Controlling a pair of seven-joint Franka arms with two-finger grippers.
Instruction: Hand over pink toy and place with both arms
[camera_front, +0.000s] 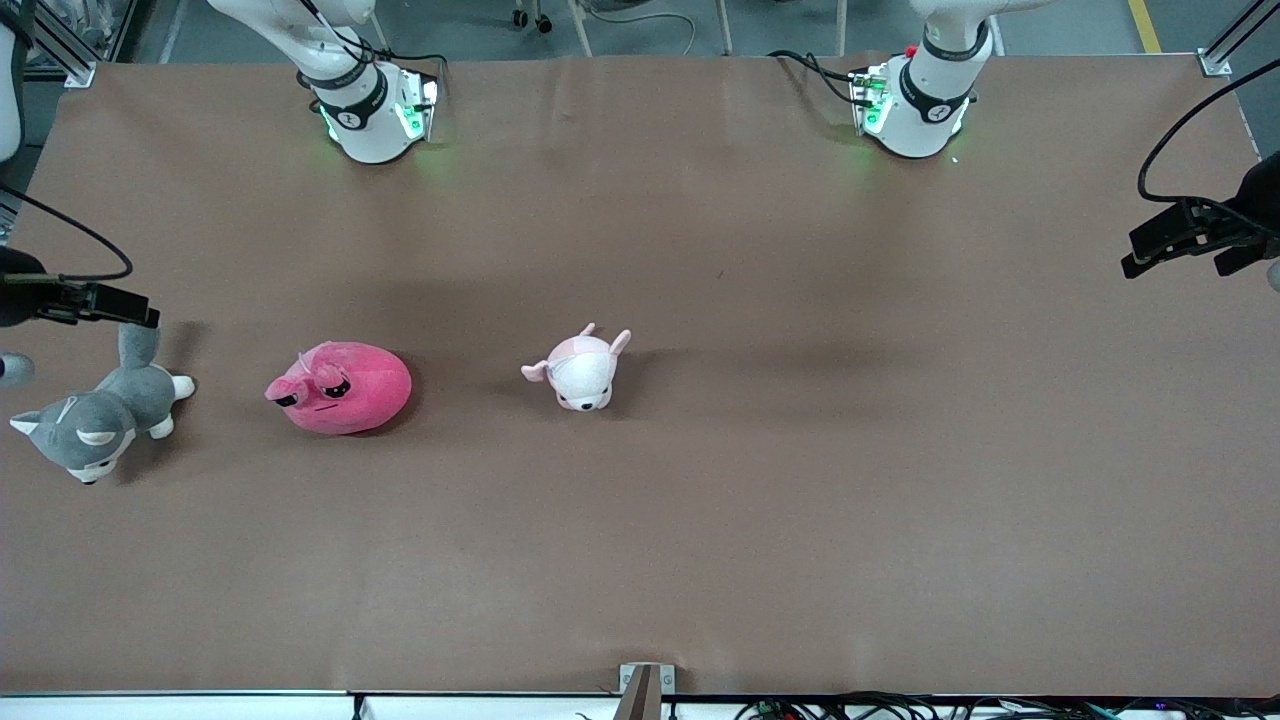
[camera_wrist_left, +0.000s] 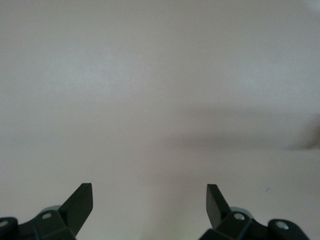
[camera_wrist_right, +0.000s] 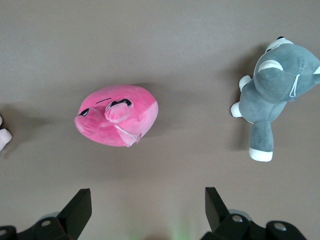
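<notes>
Right pincer (camera_wrist_right: 145, 205): jaws open, empty, raised above the tabletop (camera_front: 800, 450) at the right arm's end. Pink toy (camera_wrist_right: 117, 121) lies on the tabletop under it, just ahead of its fingertips, beside the grey-and-white dog plush (camera_wrist_right: 275, 85). Left pincer (camera_wrist_left: 150, 202): jaws open, empty, over bare tabletop.

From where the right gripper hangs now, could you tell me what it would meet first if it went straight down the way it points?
Probably bare table. The right gripper is open, and the pink toy sits just off its line, so a slight drift could touch it; depth is unclear.
</notes>
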